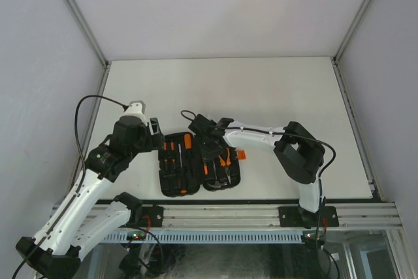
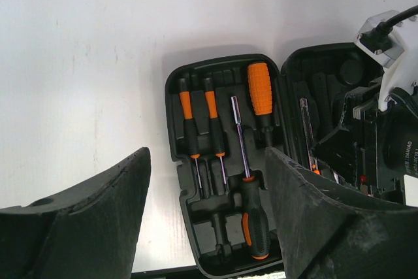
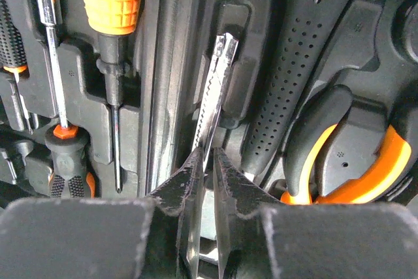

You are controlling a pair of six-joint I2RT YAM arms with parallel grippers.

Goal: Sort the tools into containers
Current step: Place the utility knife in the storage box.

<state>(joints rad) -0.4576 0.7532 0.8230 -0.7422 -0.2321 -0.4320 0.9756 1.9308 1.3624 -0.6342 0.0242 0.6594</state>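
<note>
The black tool case [image 1: 171, 186] lies open near the table's front edge, with an orange latch [image 1: 241, 155] on its right. Its left half [image 2: 175, 89] holds two slim black-and-orange screwdrivers [image 2: 187, 119], an orange-handled driver [image 2: 260, 86] and a longer black-handled screwdriver [image 2: 255, 220]. My left gripper [image 2: 206, 217] is open and empty above this half. My right gripper [image 3: 209, 161] is shut on a slim steel tool with a toothed edge [image 3: 212, 89] standing in a slot of the right half. Beside it lie the hammer's dotted black handle [image 3: 294, 76] and the orange-handled pliers [image 3: 375, 171].
The white table [image 1: 261, 96] stretches behind the case, walled on three sides. The right arm's wrist [image 2: 385, 135] hangs over the case's right half, close to my left gripper. The table's front edge [image 1: 261, 198] runs just below the case.
</note>
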